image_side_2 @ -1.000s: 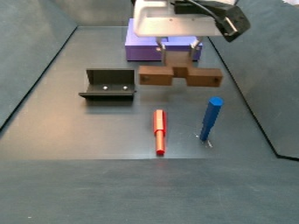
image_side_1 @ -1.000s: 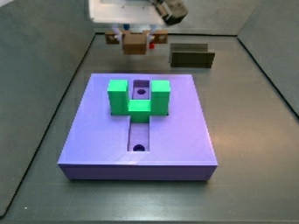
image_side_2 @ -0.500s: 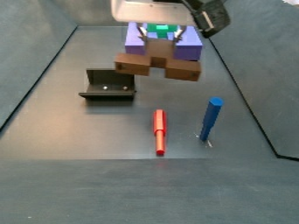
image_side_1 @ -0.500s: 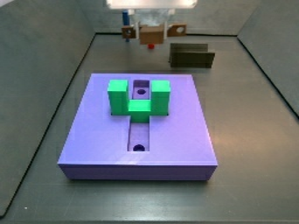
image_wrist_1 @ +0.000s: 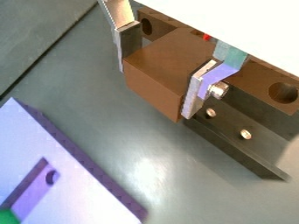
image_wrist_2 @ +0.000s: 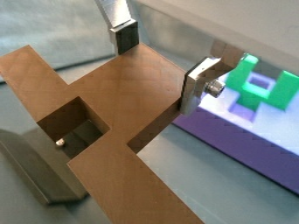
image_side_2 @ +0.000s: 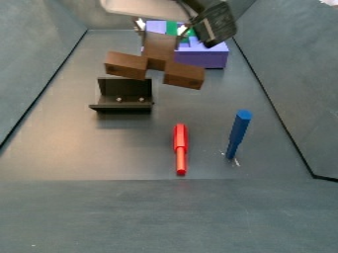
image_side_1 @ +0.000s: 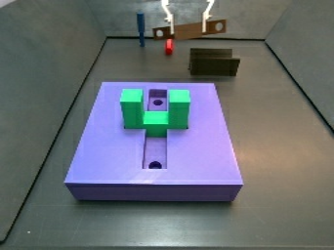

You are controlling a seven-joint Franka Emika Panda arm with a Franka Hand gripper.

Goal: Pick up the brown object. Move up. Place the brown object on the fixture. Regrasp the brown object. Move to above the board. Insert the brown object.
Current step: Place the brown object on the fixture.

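While raised above the fixture (image_side_2: pixel 123 96), the brown object (image_side_2: pixel 156 65) is being gripped, tilted, between the gripper (image_wrist_2: pixel 162 59) fingers (image_wrist_2: pixel 200 80), board (image_side_2: pixel 196 50) behind.

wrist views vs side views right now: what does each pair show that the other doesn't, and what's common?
Only the wrist views: a close-up of the gripper with a silver finger on each side of the brown object.

Only the side views: the red peg and blue peg on the floor, and the whole board.

Both: the brown object lifted near the fixture, and the green block.
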